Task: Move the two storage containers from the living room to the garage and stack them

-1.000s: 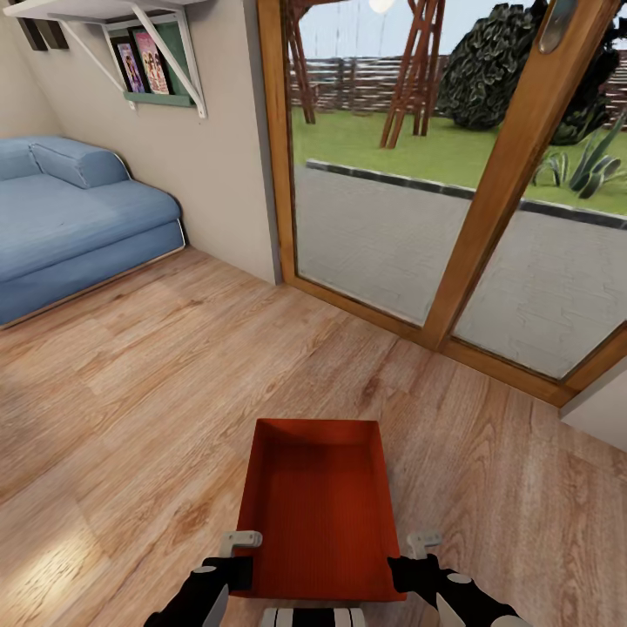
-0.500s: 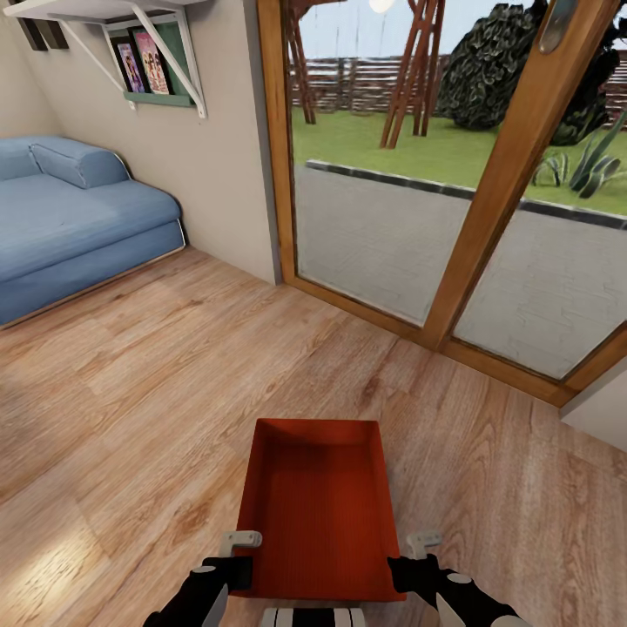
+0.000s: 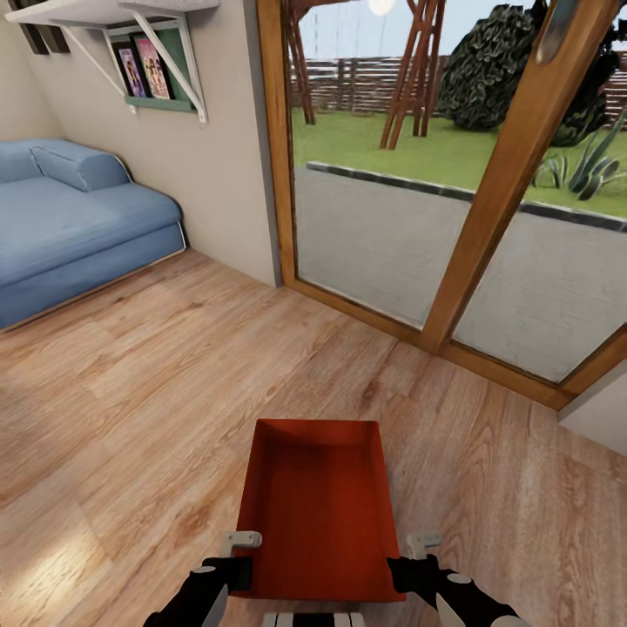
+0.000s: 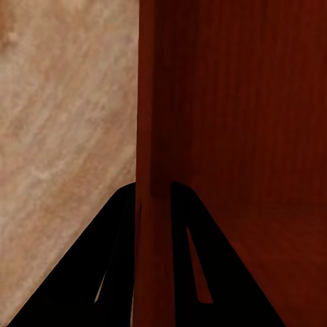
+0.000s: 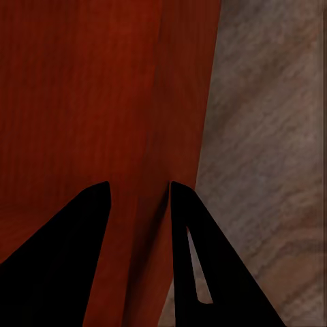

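container (image 3: pixel 318 509) | between left gripper (image 4: pixel 153 204), right gripper (image 5: pixel 139 204) | apparently clamped

An orange-red, finely ribbed, topless storage container (image 3: pixel 318 509) is sitting level and empty above the living room's light wood-plank flooring (image 3: pixel 139 392), its long sides running away from the robot; black fingers (image 4: pixel 116 272) are straddling its side walls.

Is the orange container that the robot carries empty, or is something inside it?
Empty. In the head view the container shows a bare ribbed bottom and bare inner walls. The left gripper and right gripper each clamp a side wall.
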Tool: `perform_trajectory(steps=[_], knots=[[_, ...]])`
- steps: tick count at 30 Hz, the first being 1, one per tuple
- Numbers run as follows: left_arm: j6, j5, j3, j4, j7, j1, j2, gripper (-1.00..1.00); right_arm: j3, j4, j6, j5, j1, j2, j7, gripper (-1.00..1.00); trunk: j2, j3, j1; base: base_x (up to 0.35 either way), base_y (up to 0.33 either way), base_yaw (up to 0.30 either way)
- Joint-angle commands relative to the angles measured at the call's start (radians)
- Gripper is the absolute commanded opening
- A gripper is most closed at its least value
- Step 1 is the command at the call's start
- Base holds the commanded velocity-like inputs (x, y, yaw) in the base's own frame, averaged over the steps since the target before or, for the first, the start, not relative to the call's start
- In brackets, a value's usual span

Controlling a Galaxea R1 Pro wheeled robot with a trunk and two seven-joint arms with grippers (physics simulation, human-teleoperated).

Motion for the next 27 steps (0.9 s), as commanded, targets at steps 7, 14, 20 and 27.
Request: perform_trajectory(steps=[7,14,20,27], knots=[[0.005,-0.002,0.001,-0.002,0.000,0.000,0.005,-1.00,0.003,0.001,-0.005,0.005,-0.001,0.000,0.044,-1.00,0.049,0.021,-0.027,0.000,0.000,0.000],[0.005,-0.003,0.001,-0.001,0.001,0.000,0.005,-1.00,0.004,0.001,-0.005,0.005,-0.001,0.000,0.044,-1.00,0.098,0.043,-0.054,0.000,0.000,0.000],[0.005,-0.003,0.001,-0.001,0.001,0.000,0.005,-1.00,0.005,0.001,-0.006,0.006,-0.001,-0.001,0.043,-1.00,0.140,0.062,-0.077,0.000,0.000,0.000],[0.005,-0.003,0.001,-0.002,0.001,0.000,0.005,-1.00,0.005,0.001,-0.006,0.008,-0.001,-0.001,0.044,-1.00,0.189,0.084,-0.104,0.000,0.000,0.000]])
